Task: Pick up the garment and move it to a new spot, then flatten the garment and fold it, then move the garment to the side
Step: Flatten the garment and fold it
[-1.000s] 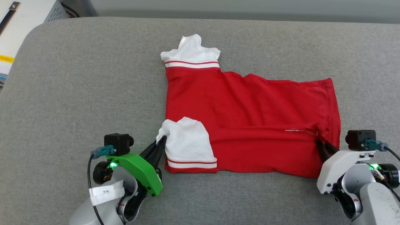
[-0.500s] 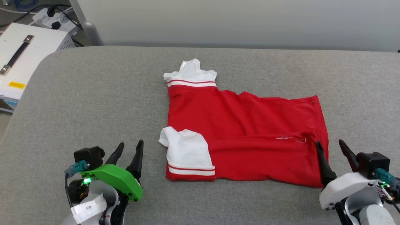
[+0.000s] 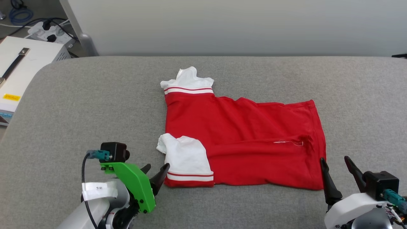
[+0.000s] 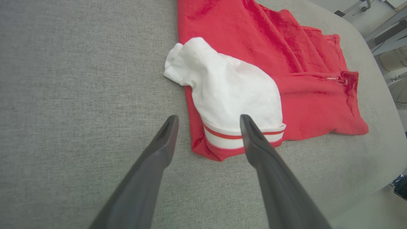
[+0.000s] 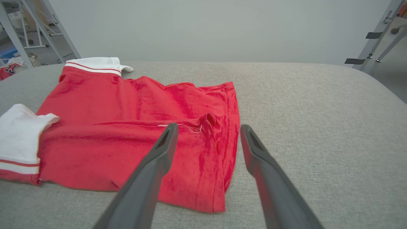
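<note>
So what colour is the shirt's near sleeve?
The sleeve is white with a thin red stripe at the cuff; best seen in the left wrist view.

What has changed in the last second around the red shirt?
Both grippers let go and drew back, jaws open: the left gripper released the white sleeve, the right gripper the red hem corner. The garment stayed folded on the grey surface; the shift in the head view is camera motion.
</note>
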